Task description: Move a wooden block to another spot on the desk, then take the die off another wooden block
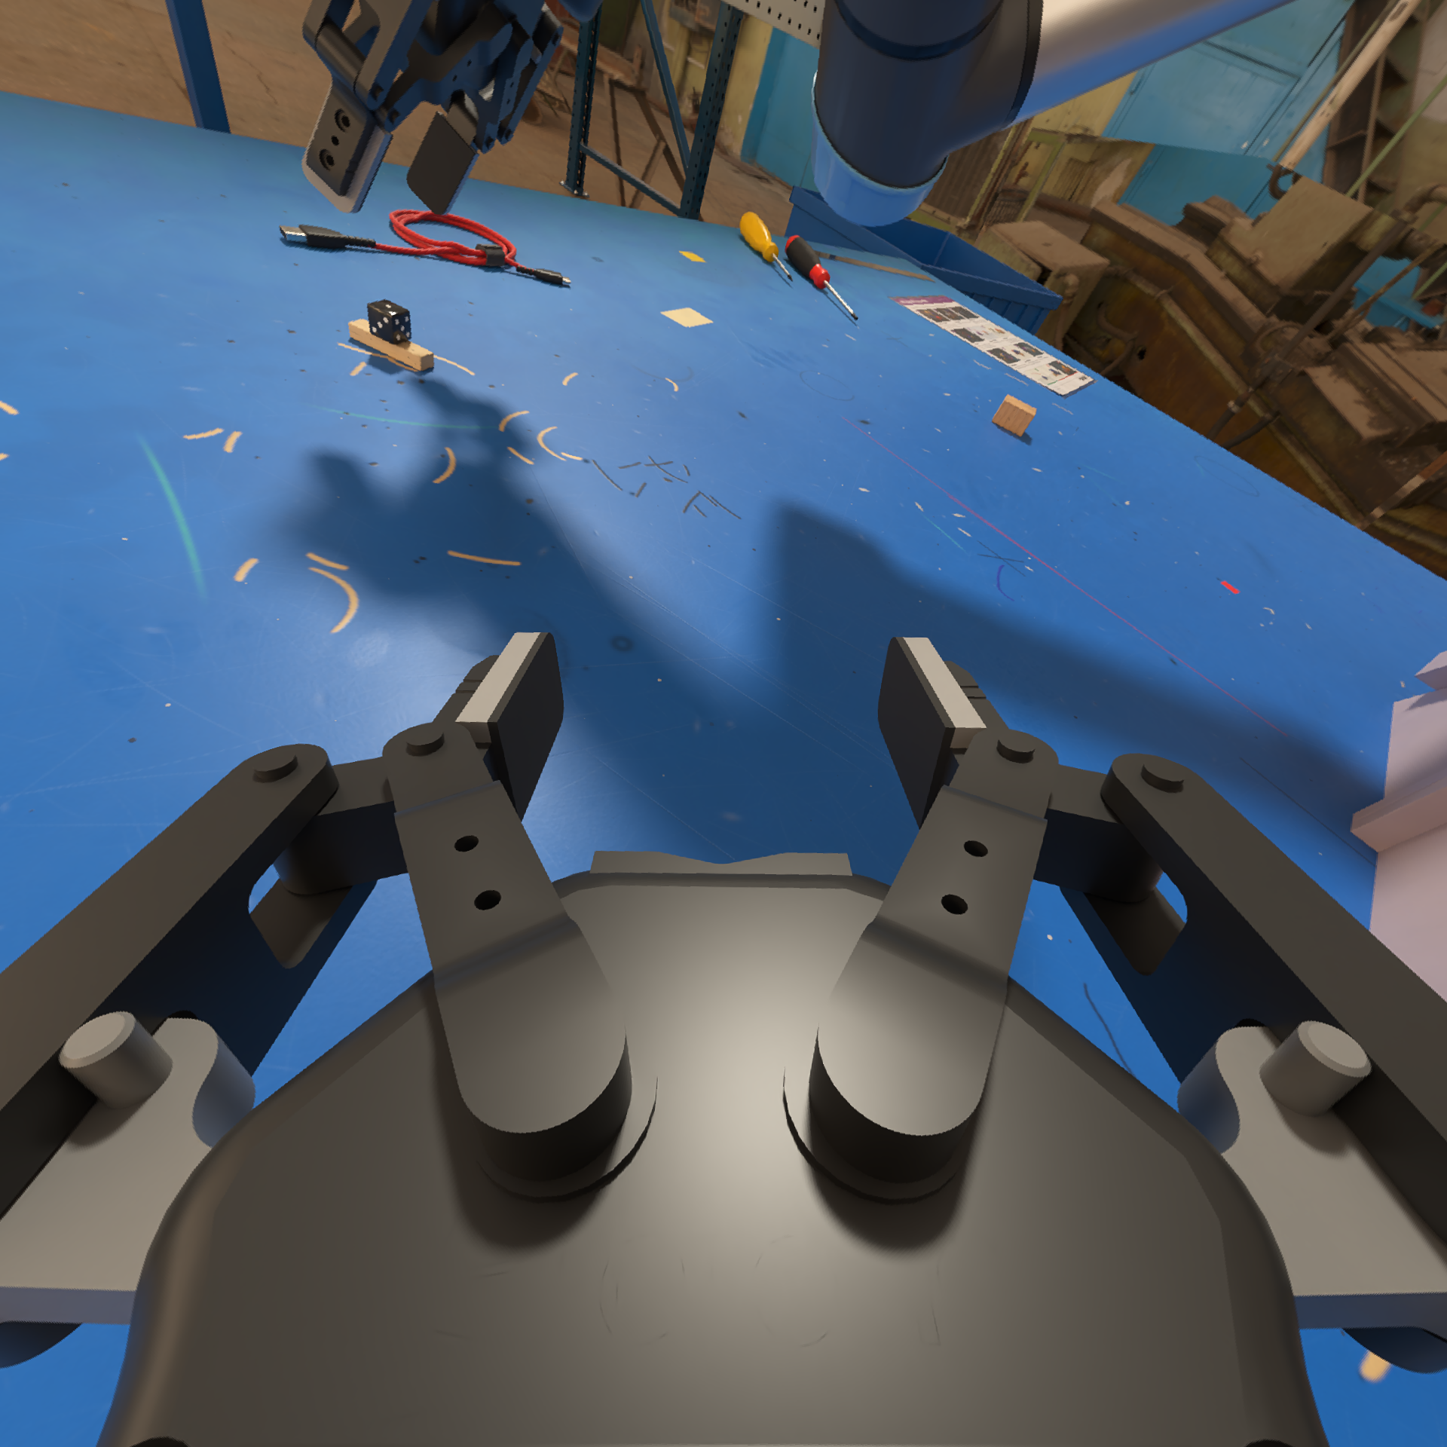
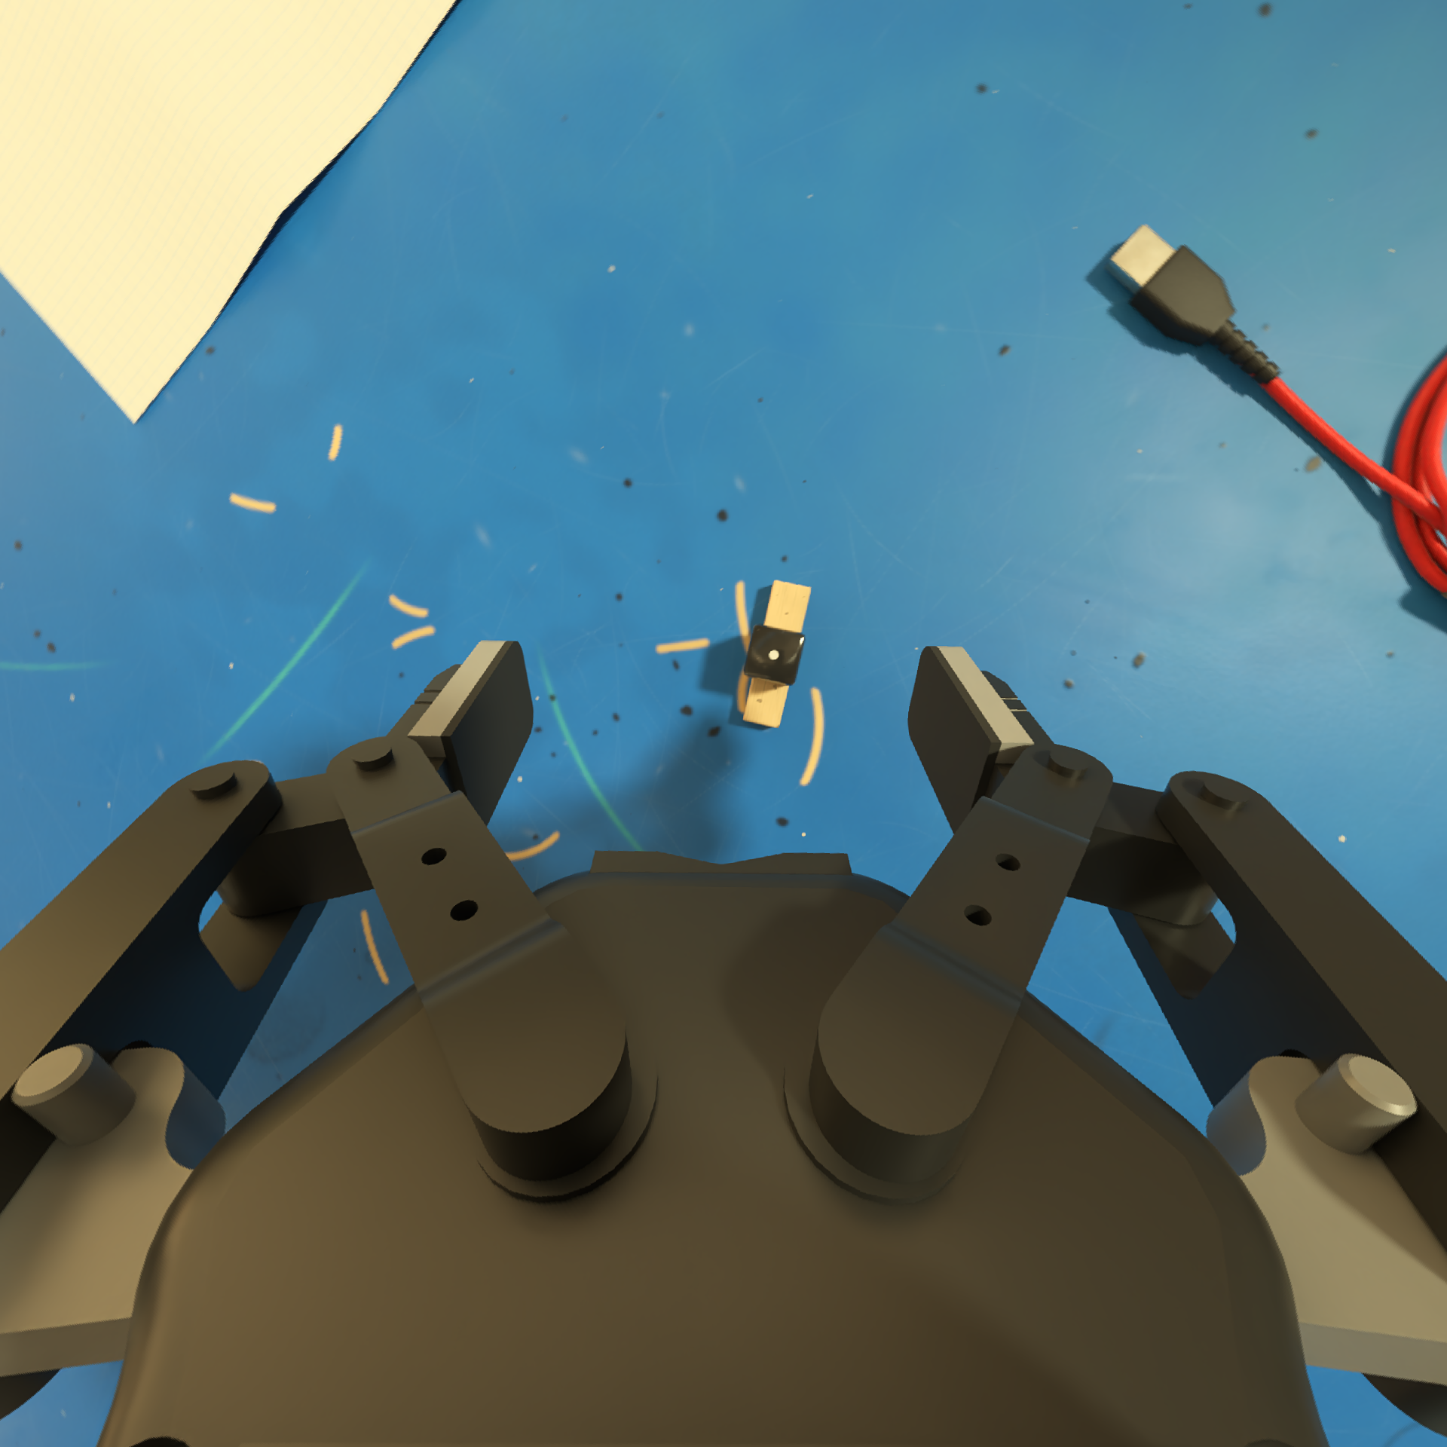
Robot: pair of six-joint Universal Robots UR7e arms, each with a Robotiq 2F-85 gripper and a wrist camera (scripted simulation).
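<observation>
A black die [image 1: 389, 320] sits on a flat wooden block [image 1: 391, 346] at the far left of the blue desk [image 1: 705, 548]. A second, small wooden block [image 1: 1013, 414] lies alone at the right. My left gripper [image 1: 720, 689] is open and empty, low over the near desk. My right gripper [image 1: 391, 168] hangs open high above and beyond the die. In the right wrist view the die [image 2: 774, 654] on its block [image 2: 788, 607] lies far below, between my open right gripper's [image 2: 720, 697] fingers.
A red cable [image 1: 446, 239] with a black plug [image 2: 1174, 290] lies beyond the die. Two screwdrivers [image 1: 791, 254], a leaflet [image 1: 994, 341] and a blue bin [image 1: 940, 258] are at the far right. A pale sheet [image 2: 156, 172] lies nearby. A pale block [image 1: 1409, 783] stands at the right edge.
</observation>
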